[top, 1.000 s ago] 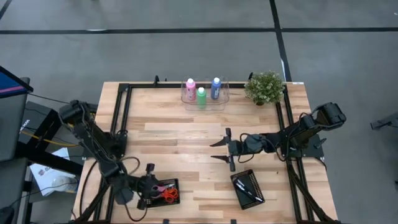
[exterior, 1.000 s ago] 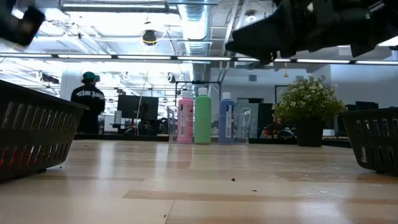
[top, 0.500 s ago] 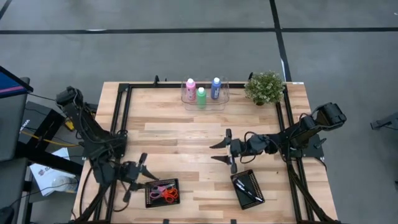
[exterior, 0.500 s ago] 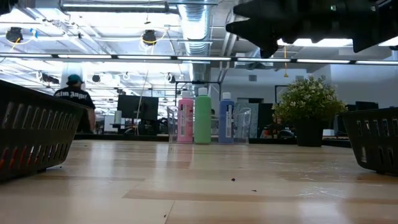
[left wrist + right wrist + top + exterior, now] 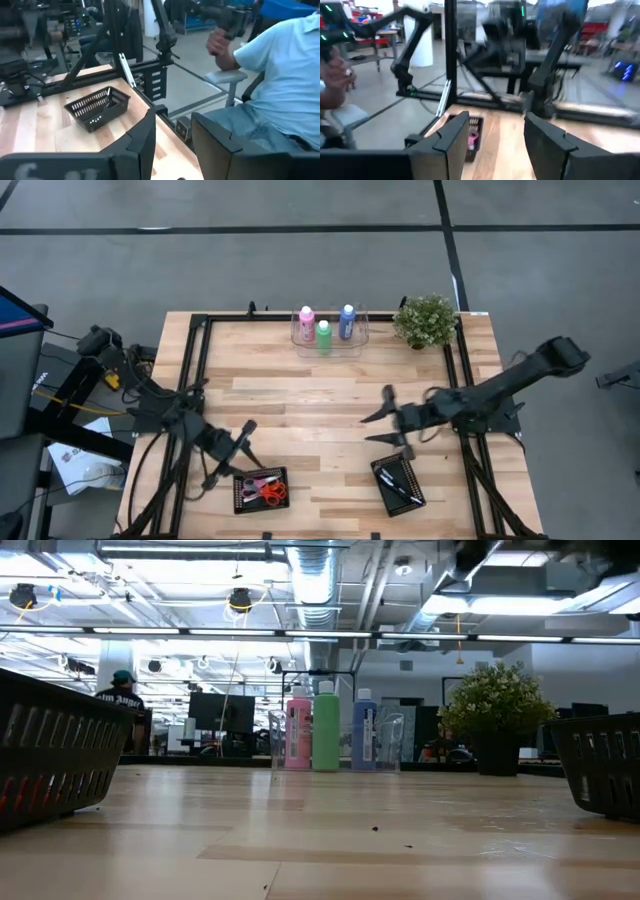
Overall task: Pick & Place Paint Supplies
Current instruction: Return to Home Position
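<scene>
At the wooden table's (image 5: pixel 300 395) far edge, three white-capped plastic paint bottles (image 5: pixel 323 332) seemingly await picking; thin dark pens (image 5: pixel 400 483) lie binned; left gripper (image 5: pixel 243 452) and right gripper (image 5: pixel 366 430) gape empty.

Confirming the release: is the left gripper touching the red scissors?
Apart. The high view shows the red scissors lying in the black bin, with the open left gripper outside its rim, clear of them.

The left arm (image 5: pixel 140 385) and right arm (image 5: pixel 510 380) are matte black, built of slim straight links joined by bulkier rounded housings. A thin yellow cable (image 5: pixel 80 410) runs by the left arm's base. The left gripper (image 5: pixel 174 116) and right gripper (image 5: pixel 496 115) each carry two broad, dark, angular fingers with bevelled edges.
</scene>
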You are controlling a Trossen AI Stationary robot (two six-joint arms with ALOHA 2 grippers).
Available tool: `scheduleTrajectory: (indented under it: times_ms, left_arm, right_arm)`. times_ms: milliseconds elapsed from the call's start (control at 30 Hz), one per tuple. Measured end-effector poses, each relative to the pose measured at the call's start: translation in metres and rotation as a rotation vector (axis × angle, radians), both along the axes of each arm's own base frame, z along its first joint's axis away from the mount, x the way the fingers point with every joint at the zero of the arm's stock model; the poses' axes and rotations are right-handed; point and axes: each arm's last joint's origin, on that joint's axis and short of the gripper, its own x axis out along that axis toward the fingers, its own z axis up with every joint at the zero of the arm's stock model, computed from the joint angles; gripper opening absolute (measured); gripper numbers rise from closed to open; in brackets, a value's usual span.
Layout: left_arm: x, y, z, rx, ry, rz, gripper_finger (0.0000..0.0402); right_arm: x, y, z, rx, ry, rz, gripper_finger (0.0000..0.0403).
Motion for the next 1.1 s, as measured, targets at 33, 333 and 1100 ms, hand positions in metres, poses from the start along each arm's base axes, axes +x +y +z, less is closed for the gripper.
scheduleTrajectory:
  times_ms: [33, 333, 1100]
  left_arm:
    - [0.0, 0.006, -0.003, -0.012, -0.008, -0.003, 0.0117]
    - [-0.037, 0.063, -0.031, -0.158, -0.203, 0.069, 0.0116]
    - [-0.076, 0.103, -0.078, -0.155, -0.219, 0.351, 0.0116]
  right_arm:
    - [-0.009, -0.001, 0.008, -0.014, -0.012, -0.019, 0.0173]
    - [-0.078, -0.005, 0.019, -0.05, -0.118, 0.107, 0.0172]
    - [-0.102, -0.032, -0.069, -0.063, -0.135, 0.257, 0.0173]
